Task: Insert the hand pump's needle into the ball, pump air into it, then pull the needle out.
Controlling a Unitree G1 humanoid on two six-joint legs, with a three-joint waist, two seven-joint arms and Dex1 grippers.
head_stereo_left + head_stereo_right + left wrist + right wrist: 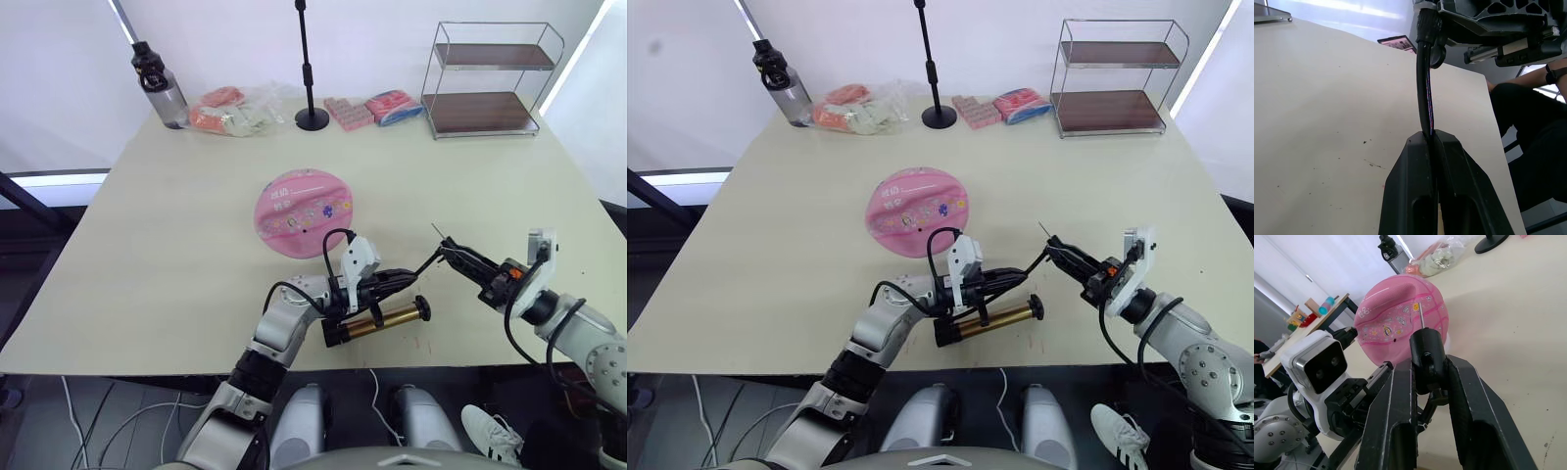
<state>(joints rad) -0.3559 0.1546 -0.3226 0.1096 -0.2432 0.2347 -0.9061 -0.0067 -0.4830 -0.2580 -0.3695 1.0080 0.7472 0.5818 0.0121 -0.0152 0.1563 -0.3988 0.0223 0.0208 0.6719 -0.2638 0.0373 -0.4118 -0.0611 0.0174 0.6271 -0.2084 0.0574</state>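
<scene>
Near the bench (147, 245) edge, the limp hose (423, 264) is pinched by the left claw (407, 278); the needle (1421, 315) fitting is clamped by the right claw (453, 252), judged best held there.

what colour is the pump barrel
Bronze-gold with black end caps; the pump shows best in the left eye view.

A lab: white backdrop walls, black stand (311, 69) on a table (147, 245).
</scene>
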